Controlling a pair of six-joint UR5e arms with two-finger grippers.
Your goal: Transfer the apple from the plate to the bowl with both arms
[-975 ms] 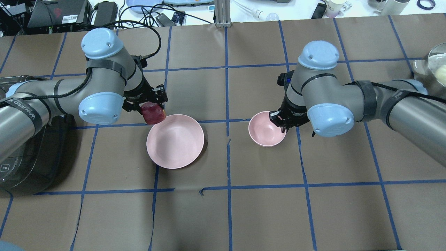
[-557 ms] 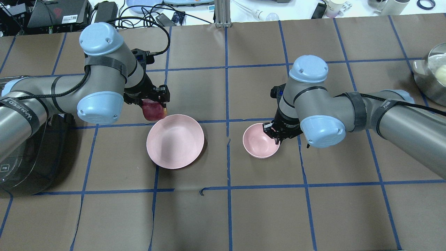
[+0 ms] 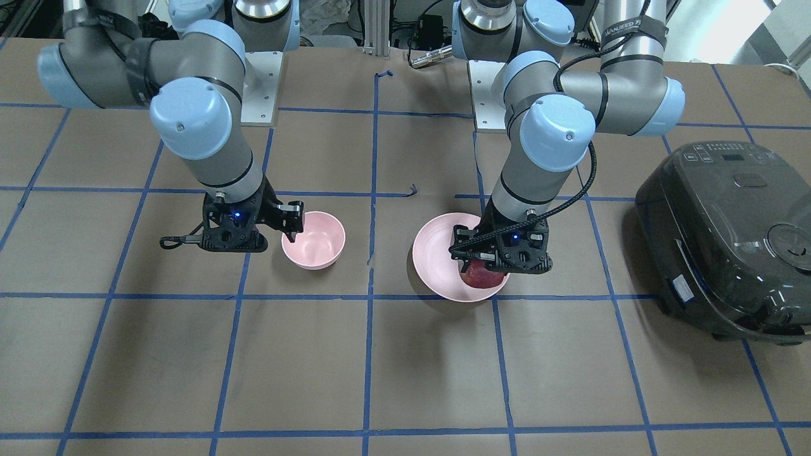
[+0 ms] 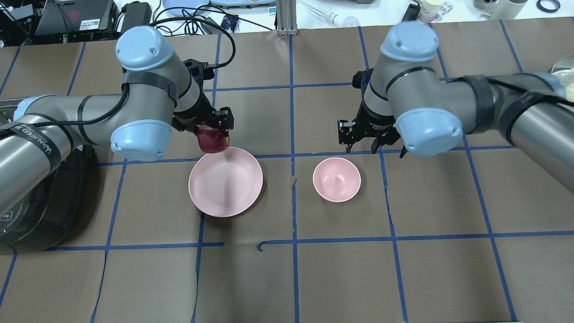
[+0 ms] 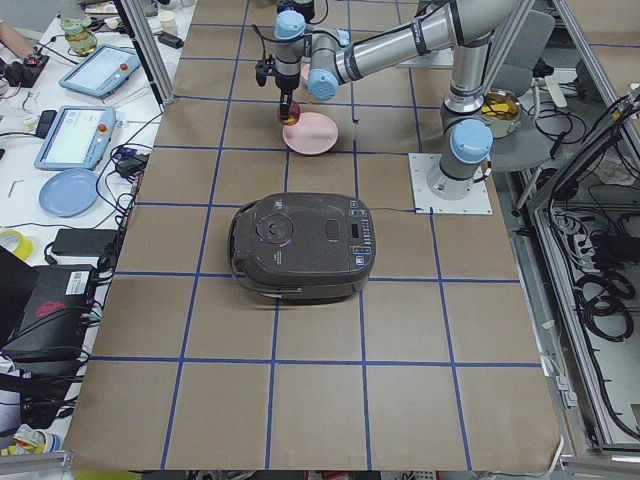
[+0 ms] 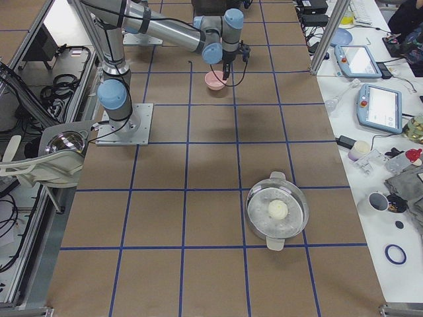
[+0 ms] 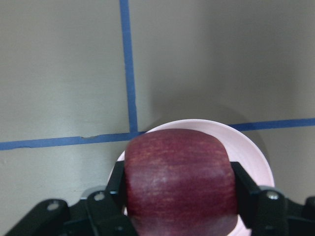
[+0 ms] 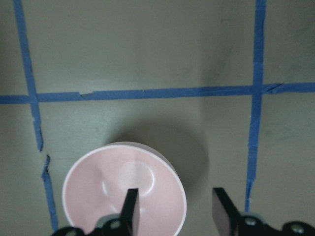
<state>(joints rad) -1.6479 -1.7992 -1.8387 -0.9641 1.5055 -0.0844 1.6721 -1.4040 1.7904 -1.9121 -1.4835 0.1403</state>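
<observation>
My left gripper (image 4: pixel 214 134) is shut on the dark red apple (image 4: pixel 214 141) and holds it in the air over the far rim of the wide pink plate (image 4: pixel 225 188). The left wrist view shows the apple (image 7: pixel 177 182) clamped between both fingers, with the plate's rim (image 7: pixel 256 157) below it. The small pink bowl (image 4: pixel 337 179) stands empty to the right of the plate. My right gripper (image 4: pixel 360 142) is open and empty, raised just beyond the bowl's far side. In the right wrist view its fingers (image 8: pixel 130 211) stand apart above the bowl (image 8: pixel 98 196).
A black rice cooker (image 4: pixel 27 211) sits at the table's left end, by my left arm. A lidded metal pot (image 6: pixel 277 211) stands at the far right end. Cables and devices lie beyond the far edge.
My right gripper slid the bowl left and nearer, toward the plate, then let go and rose back away from it. My left gripper carried the apple a little to the right.
</observation>
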